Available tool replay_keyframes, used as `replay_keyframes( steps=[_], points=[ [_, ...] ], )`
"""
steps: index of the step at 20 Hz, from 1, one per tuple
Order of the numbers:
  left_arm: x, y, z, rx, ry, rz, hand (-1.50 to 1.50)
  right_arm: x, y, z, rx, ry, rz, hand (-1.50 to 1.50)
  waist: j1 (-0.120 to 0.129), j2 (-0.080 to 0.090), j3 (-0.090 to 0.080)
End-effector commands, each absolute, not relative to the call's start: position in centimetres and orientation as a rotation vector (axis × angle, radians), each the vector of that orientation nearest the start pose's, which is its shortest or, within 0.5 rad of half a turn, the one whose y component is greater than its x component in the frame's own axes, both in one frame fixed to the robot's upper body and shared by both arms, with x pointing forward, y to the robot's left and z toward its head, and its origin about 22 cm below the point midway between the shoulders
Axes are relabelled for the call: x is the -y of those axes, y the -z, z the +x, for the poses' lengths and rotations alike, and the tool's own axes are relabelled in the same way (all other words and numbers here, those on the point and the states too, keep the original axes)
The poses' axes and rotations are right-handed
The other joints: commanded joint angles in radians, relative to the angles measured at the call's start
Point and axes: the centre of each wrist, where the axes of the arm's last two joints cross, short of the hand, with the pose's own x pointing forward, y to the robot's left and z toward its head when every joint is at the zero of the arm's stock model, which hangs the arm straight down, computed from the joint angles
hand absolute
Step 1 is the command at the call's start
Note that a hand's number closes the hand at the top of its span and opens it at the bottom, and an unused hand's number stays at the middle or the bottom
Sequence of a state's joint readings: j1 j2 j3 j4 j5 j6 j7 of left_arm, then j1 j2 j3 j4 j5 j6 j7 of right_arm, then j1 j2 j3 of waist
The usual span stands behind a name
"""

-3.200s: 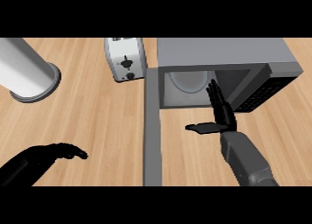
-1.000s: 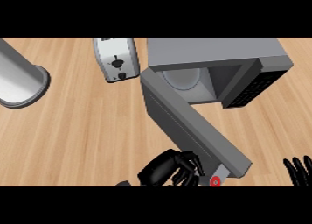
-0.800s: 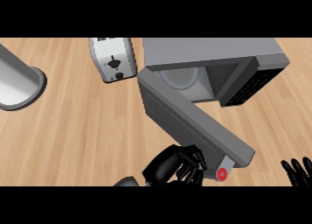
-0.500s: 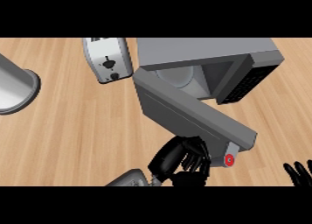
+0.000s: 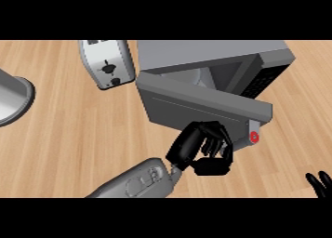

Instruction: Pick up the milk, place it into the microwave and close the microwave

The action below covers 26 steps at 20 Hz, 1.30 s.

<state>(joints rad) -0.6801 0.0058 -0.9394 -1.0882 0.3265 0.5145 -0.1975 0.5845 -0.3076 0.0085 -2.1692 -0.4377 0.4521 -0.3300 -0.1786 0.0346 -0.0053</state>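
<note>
We see the left robot hand (image 5: pixel 199 151) at the outer face of the microwave (image 5: pixel 216 69) door (image 5: pixel 195 104), fingers curled and holding nothing, knuckles against the door's lower edge beside the red button (image 5: pixel 254 136). The door stands partly open, swung across the front of the cavity. We cannot find the milk; the door hides most of the inside. Only straight fingertips of the right robot hand (image 5: pixel 326 182) show, at the lower right. A toaster (image 5: pixel 106 62) and a grey cylinder (image 5: pixel 7 100) stand on the tabletop (image 5: pixel 72 135).
</note>
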Motion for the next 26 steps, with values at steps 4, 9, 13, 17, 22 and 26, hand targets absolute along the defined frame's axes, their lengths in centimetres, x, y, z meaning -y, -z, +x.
replay_keyframes(
  steps=[4, 9, 13, 17, 22, 26],
  points=[
    [0.8, -3.6, 30.5, 1.786, 0.539, -0.257, 1.5, 28.9, -8.8, 10.4, 1.937, -0.189, 0.49, -1.5, -0.034, 0.013, 0.0],
    [0.9, -5.1, 32.6, 1.779, 0.475, -0.263, 1.5, 29.3, -9.4, 10.4, 1.909, -0.192, 0.46, -1.5, -0.041, 0.021, 0.001],
    [0.3, -4.8, 33.6, 1.762, 0.407, -0.246, 1.5, 29.5, -9.9, 10.8, 1.939, -0.206, 0.464, -1.5, -0.06, 0.026, 0.002],
    [-0.1, -5.0, 34.8, 1.768, 0.373, -0.264, 1.5, 29.7, -10.2, 10.8, 1.941, -0.201, 0.462, -1.5, -0.075, 0.033, 0.003],
    [-0.3, -5.0, 35.2, 1.74, 0.324, -0.279, 1.5, 29.4, -10.8, 11.0, 1.946, -0.19, 0.483, -1.5, -0.077, 0.038, 0.003],
    [-0.9, -3.8, 35.0, 1.709, 0.258, -0.268, 1.5, 29.4, -11.2, 11.2, 1.958, -0.196, 0.51, -1.5, -0.089, 0.045, 0.003]
  ],
)
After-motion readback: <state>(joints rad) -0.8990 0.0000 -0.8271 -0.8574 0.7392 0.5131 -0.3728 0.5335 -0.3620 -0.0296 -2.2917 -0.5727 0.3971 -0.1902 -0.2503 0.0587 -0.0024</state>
